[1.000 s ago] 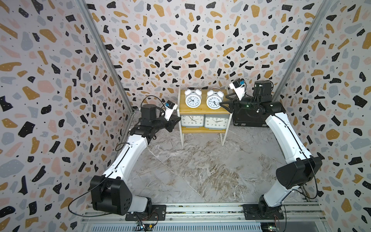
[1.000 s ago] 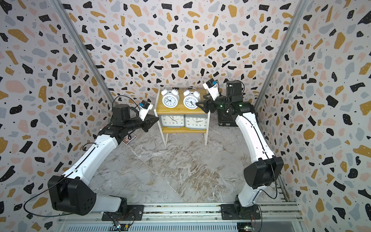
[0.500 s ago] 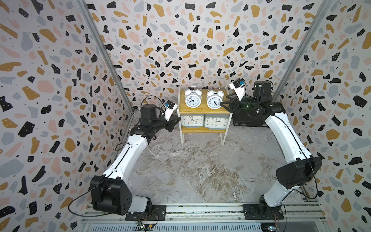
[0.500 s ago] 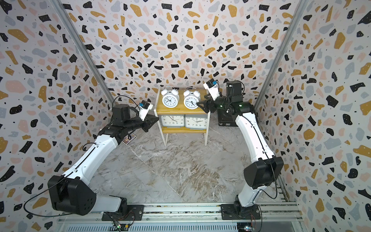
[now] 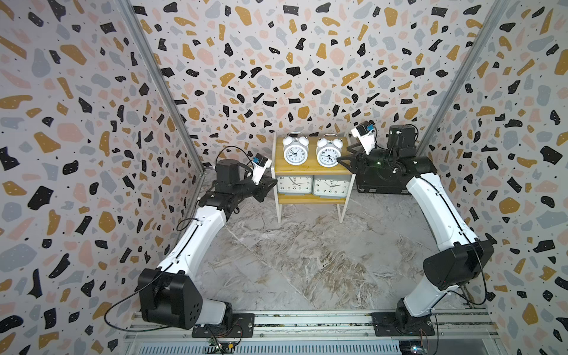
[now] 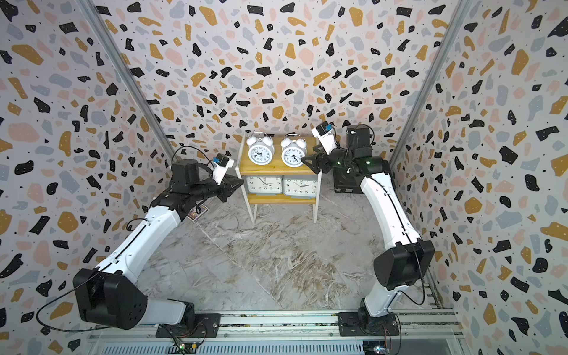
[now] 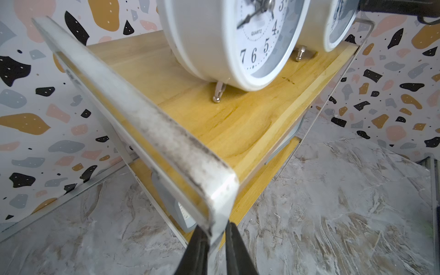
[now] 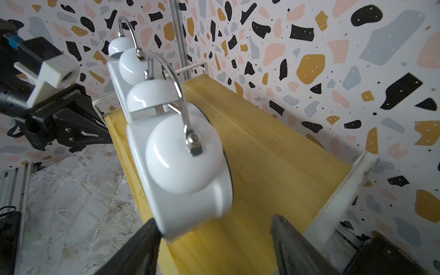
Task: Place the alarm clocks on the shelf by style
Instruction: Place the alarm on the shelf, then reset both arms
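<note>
The right gripper hangs open at the side of a bell clock atop the shelf, light and slippery I'd judge, best held by its body; the left gripper seems clamped on the frame.

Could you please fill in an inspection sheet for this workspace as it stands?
Surface: grey marbled tabletop, nothing spilled.
Job's things: two twin-bell clocks upright on the shelf's top board, two grey clocks on its lower board.
Clutter: black case behind the right arm; card under the left arm.
Claws: left claw straddles the shelf's frame, grip unclear; right claw open at the nearer twin-bell clock.
Cables: black cable loops by the arms, off the shelf.
Surroundings: terrazzo-patterned walls; rail in front.
</note>
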Robot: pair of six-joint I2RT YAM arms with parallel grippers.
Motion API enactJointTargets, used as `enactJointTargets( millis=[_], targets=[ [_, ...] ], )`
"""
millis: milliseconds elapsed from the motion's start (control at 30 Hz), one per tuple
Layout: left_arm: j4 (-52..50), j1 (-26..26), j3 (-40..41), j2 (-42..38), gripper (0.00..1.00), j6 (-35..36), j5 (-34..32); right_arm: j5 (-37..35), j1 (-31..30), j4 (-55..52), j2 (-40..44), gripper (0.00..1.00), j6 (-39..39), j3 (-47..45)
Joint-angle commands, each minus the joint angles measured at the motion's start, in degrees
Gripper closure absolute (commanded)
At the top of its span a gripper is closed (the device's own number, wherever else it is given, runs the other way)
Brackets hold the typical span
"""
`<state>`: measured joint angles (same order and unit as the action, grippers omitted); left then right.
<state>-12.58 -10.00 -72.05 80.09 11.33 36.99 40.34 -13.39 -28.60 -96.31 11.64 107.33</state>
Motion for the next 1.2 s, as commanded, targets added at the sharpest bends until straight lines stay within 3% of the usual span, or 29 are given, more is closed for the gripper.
enactJointTargets(
  millis=[0,200,400,733,1167],
  targets=[
    [-0.4,-0.2,-1.4,-1.0,0.73,-0.1,1.5,-0.3,0.3,2.5,4.5,0.22,-1.1,-0.9],
    [0.2,-0.2,-0.8,-2.6,0.44,-0.4,1.3,-1.9,0.3,3.6,7.3,0.2,-1.5,-3.1],
    [1.4,-0.2,1.1,-5.6,0.3,-2.8,-0.5,-4.1,0.3,6.4,11.8,0.18,-2.2,-9.1],
    [4.0,-0.2,5.9,-11.2,0.24,-8.7,-4.8,-7.9,0.3,10.6,21.7,0.18,-5.0,-21.5],
    [10.5,-0.2,15.1,-16.7,0.22,-20.8,-18.4,-22.9,0.3,20.5,36.1,0.18,-9.6,-43.4]
  ],
)
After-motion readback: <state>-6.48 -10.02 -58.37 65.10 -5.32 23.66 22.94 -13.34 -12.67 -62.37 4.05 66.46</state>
